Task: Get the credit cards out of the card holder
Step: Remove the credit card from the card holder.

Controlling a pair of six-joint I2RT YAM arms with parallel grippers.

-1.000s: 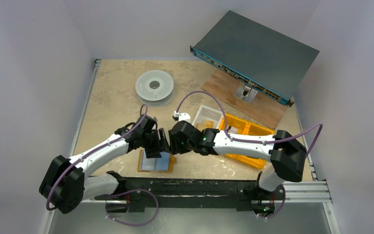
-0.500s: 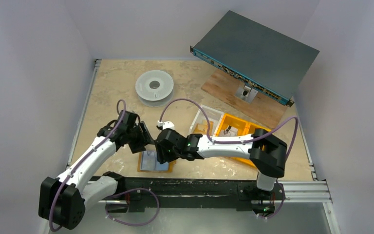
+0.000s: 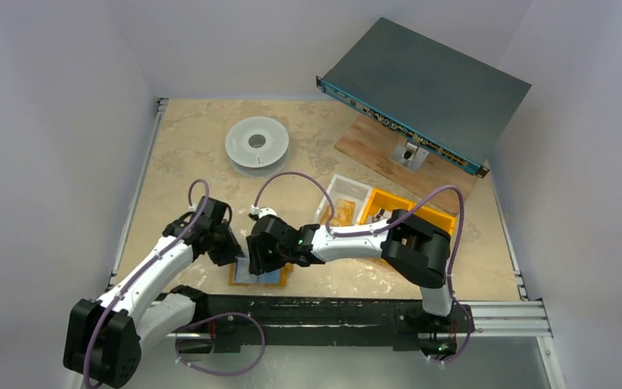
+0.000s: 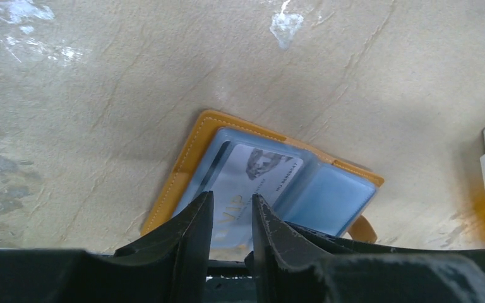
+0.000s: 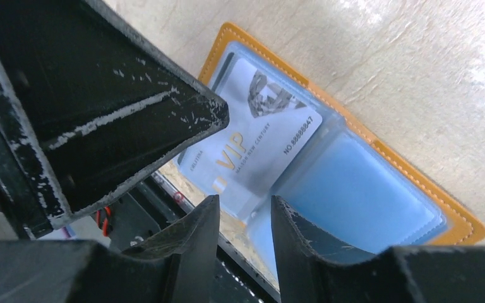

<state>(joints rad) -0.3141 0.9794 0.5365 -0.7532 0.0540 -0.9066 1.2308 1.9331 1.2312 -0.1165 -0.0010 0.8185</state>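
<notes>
Over the card holder [image 4: 186, 165], left pincer [image 4: 230, 205] and right pincer [image 5: 245, 205] hover slightly parted; we should pinch only the VIP card [image 5: 259, 136].

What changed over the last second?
Both wrists came down toward the near edge: the left gripper pulled back-left, the right gripper reached left, and both now hang over the open card holder, jaws slightly apart. Nothing visibly gripped; the VIP card is in its sleeve. Card holder, spool and orange bin stayed put.
</notes>
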